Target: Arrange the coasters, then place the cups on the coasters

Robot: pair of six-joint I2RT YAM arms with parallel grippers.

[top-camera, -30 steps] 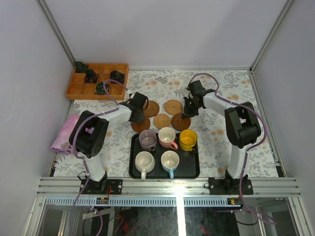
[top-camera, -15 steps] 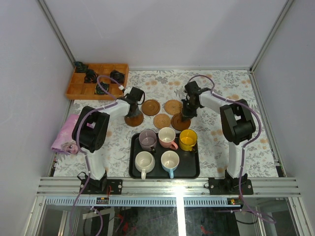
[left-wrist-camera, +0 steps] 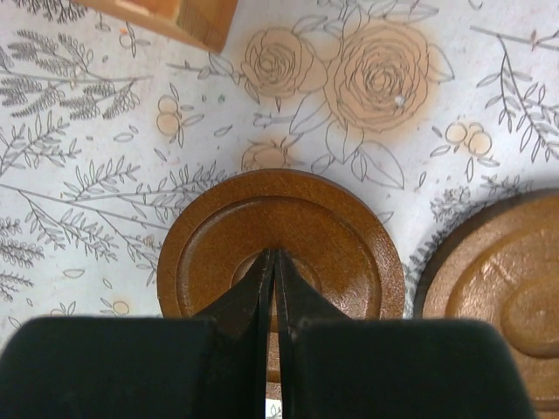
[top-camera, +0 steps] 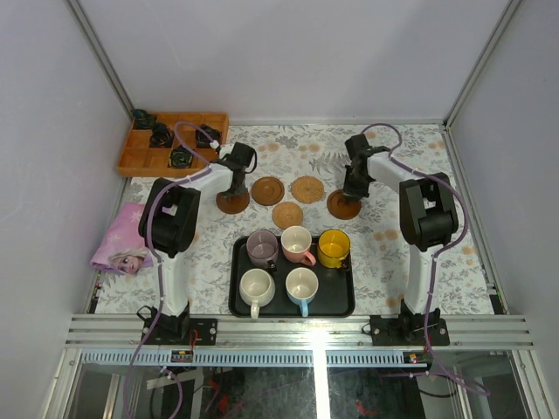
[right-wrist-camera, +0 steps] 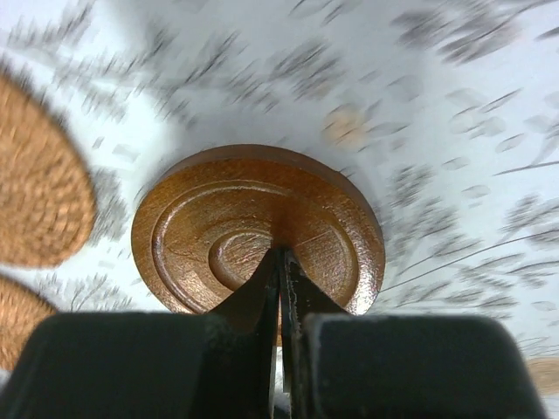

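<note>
Left wrist view gives us one brown coaster (left-wrist-camera: 279,218) lying flat right under the left fingers (left-wrist-camera: 271,266), which are pressed together with nothing between them, their tips over the middle of its ringed face. A second coaster (left-wrist-camera: 498,279) lies just to their right, with a narrow strip of surface between the two discs. On the right wrist view we see much the same: the right fingers (right-wrist-camera: 275,266) closed tight on nothing, tips over the centre of another coaster (right-wrist-camera: 253,209), with two more coasters (right-wrist-camera: 39,175) off to their left and the floral surface (right-wrist-camera: 454,105) blurred around them. From above, three coasters (top-camera: 287,215) sit between the two pairs of fingers, none touching. On the base side of both pairs, the five cups, mauve (top-camera: 261,248), pink (top-camera: 297,243), yellow (top-camera: 334,248), cream-white (top-camera: 256,287) and light blue (top-camera: 302,287), stand upright in a black tray (top-camera: 336,292). Beyond the left fingers and to their left sits a compartmented wooden box (top-camera: 135,160); a pink cloth (top-camera: 118,249) lies further left and nearer the bases.
</note>
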